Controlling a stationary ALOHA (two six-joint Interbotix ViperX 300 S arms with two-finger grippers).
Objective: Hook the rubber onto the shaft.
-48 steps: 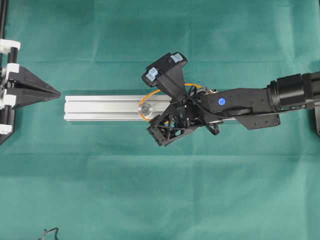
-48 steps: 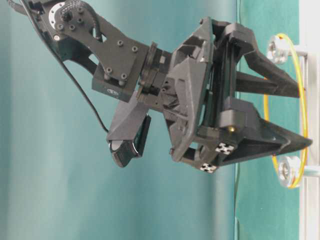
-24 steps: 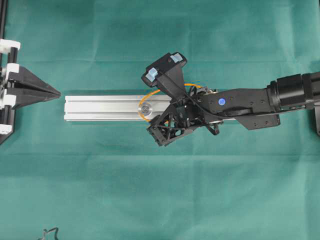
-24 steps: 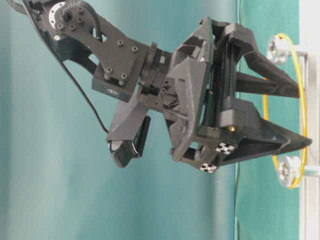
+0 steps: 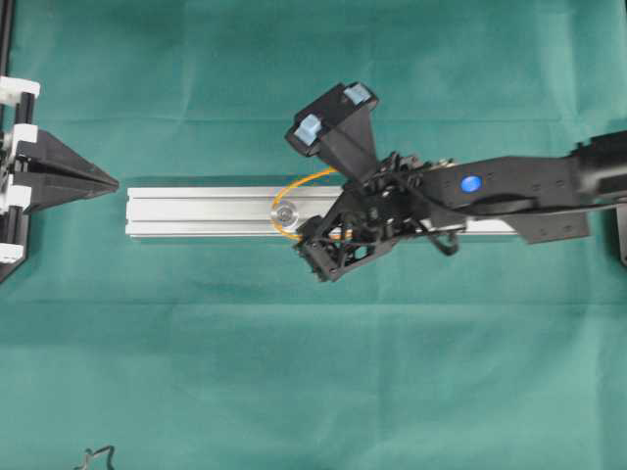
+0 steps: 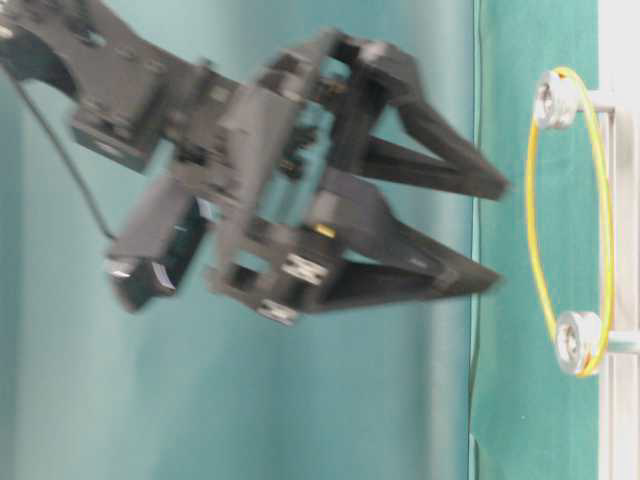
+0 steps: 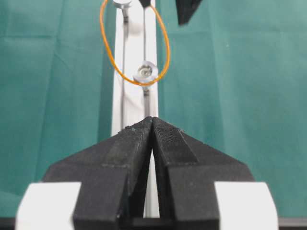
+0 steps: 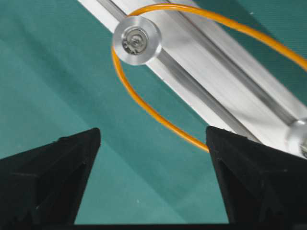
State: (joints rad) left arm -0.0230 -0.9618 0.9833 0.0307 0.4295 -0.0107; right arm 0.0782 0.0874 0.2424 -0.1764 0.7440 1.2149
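The rubber (image 5: 290, 186), a thin orange loop, is stretched round two silver shafts (image 6: 555, 98) (image 6: 578, 342) on the aluminium rail (image 5: 196, 211). In the right wrist view the rubber (image 8: 158, 117) passes round the near shaft (image 8: 136, 40) and runs to a second shaft (image 8: 300, 136). My right gripper (image 6: 495, 232) hovers above the rail, open and empty, with its fingertips clear of the loop. My left gripper (image 5: 110, 182) sits shut and empty off the rail's left end. From its wrist camera I see the rubber (image 7: 106, 48) hooked under a shaft (image 7: 145, 73).
Green cloth (image 5: 294, 372) covers the table. A black frame (image 5: 8, 245) stands at the left edge behind the left gripper. A bit of black cable (image 5: 93, 456) lies at the bottom left. The right arm (image 5: 549, 186) reaches in along the rail from the right.
My right gripper has lifted off the rail, so its fingers no longer touch the rubber. The rubber stays on both shafts. The left gripper has not moved.
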